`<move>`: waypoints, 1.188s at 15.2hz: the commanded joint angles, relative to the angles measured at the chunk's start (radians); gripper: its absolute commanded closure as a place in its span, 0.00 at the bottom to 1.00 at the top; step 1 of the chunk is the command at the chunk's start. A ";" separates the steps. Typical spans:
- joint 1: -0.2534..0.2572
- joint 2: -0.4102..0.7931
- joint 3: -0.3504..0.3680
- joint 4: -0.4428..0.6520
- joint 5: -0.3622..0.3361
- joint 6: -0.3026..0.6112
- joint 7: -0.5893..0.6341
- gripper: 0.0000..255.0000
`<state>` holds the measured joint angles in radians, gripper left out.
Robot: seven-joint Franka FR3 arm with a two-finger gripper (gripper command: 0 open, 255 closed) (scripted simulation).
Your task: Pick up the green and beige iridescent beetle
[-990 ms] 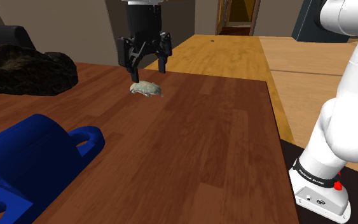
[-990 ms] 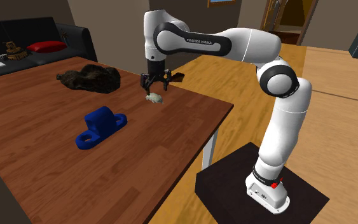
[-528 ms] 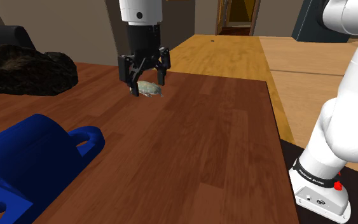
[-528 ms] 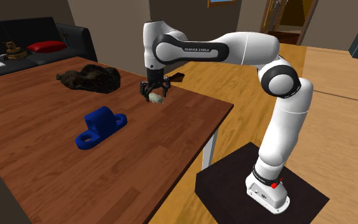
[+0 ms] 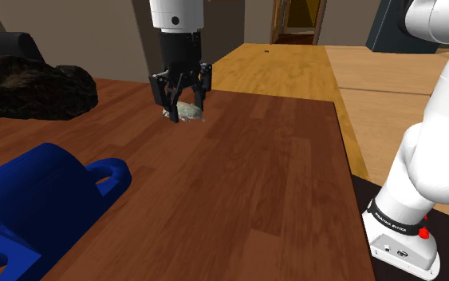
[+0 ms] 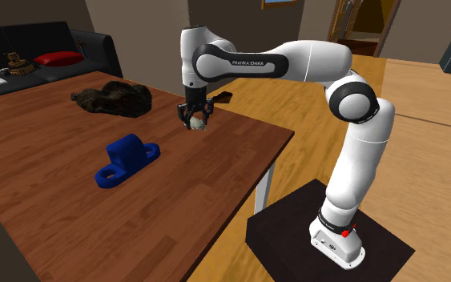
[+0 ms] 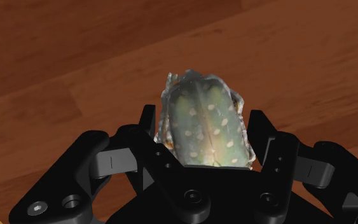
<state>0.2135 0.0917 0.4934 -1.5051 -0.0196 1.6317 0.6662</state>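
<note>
Beetle [image 7: 204, 111] — pale green back, cream spots, ragged beige rim — sat between the black fingers [image 7: 147, 127] of the gripper [image 7: 203, 122], which pressed against both its flanks. Its rear end was hidden behind the hand. In the shoulder view, upper left of centre, the beetle [image 5: 189, 112] was half covered by the gripper [image 5: 184, 108], low over the brown wooden table [image 5: 278, 184] near its far edge — contact with the wood was hard to make out. Blue block [image 5: 39, 199] at lower left, cut off by the frame. Dark heap [image 5: 31, 88] at the left edge.
</note>
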 commanded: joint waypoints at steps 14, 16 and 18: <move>0.025 0.069 0.010 0.234 -0.035 -0.174 0.023 1.00; 0.033 0.088 0.013 0.286 -0.046 -0.210 0.028 1.00; 0.043 0.110 0.015 0.344 -0.058 -0.247 0.034 1.00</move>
<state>0.2531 0.1939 0.5077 -1.1849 -0.0730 1.4017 0.6983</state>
